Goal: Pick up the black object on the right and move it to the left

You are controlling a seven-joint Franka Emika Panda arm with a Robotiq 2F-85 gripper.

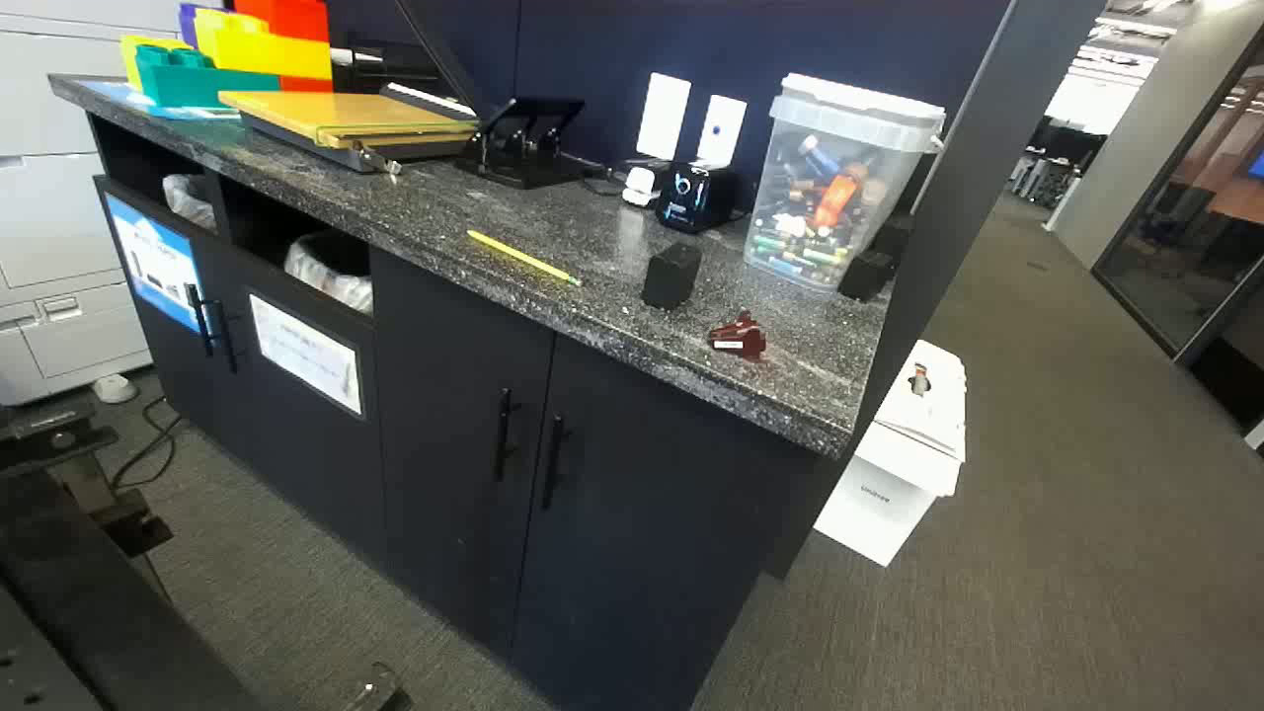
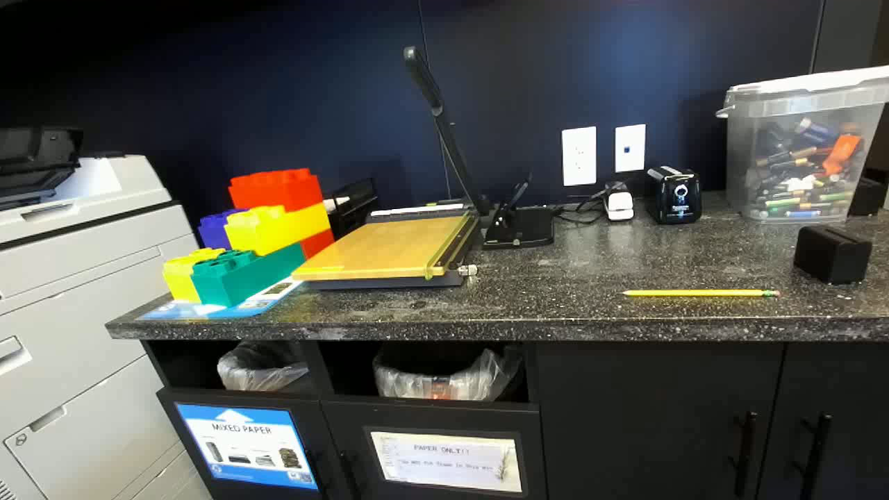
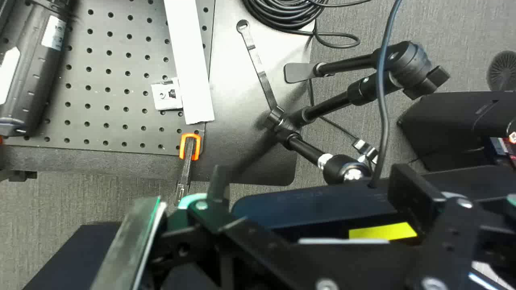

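The black object is a small matte black block standing on the speckled dark counter, in front of the clear bin. It also shows at the right in an exterior view, right of a yellow pencil. A similar dark block sits close beside the bin, partly hidden behind it in an exterior view. My gripper shows only in the wrist view. Its fingers are wide apart with nothing held between them. It is away from the counter; the black object is out of the wrist view.
On the counter are the pencil, a reddish-brown item near the front edge, the clear bin, a paper cutter, a black stand and toy bricks. The wrist view shows a perforated plate and camera arm.
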